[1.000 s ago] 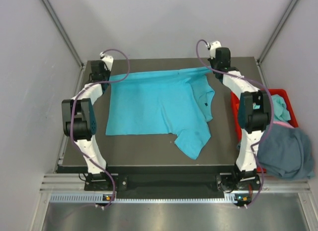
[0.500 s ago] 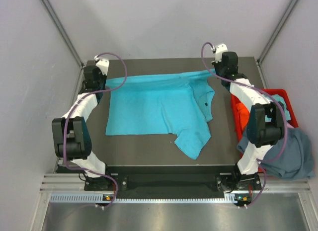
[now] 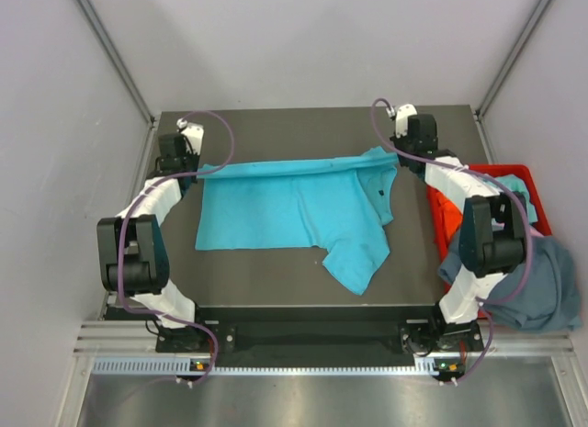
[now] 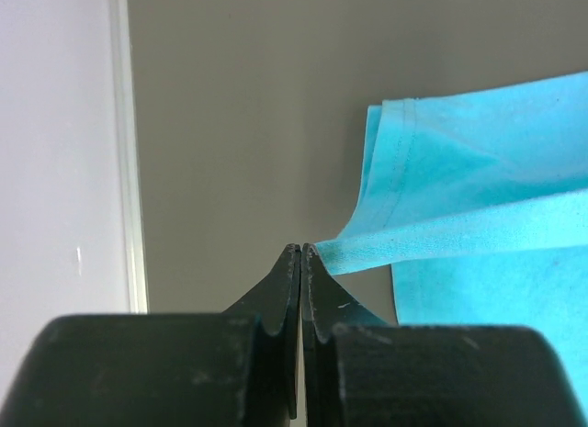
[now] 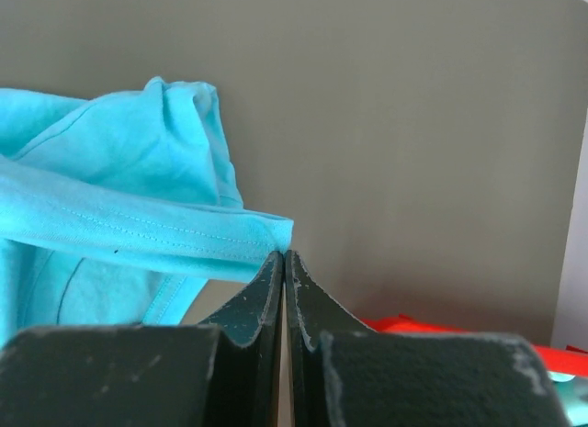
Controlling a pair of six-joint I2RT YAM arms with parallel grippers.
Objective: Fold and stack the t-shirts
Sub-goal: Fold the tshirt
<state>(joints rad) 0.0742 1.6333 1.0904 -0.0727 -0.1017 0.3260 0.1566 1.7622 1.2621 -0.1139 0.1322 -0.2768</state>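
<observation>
A bright turquoise t-shirt (image 3: 294, 211) lies spread on the dark table (image 3: 266, 285), with one sleeve hanging toward the near right. Its far edge is lifted and stretched taut between my two grippers. My left gripper (image 3: 195, 167) is shut on the left corner of that edge; in the left wrist view the cloth (image 4: 441, 234) leaves the closed tips of the gripper (image 4: 302, 250). My right gripper (image 3: 396, 152) is shut on the right corner; in the right wrist view the hem (image 5: 156, 220) runs left from the closed tips of the gripper (image 5: 284, 254).
A red bin (image 3: 525, 173) stands on the table's right side with an orange shirt (image 3: 446, 211) and another turquoise cloth (image 3: 521, 199) in it. A slate blue-grey shirt (image 3: 528, 280) drapes over its near end. Grey walls enclose the table on three sides.
Both grippers have moved toward the near side, carrying the shirt's far edge with them. That edge now stands closer to the middle of the table.
</observation>
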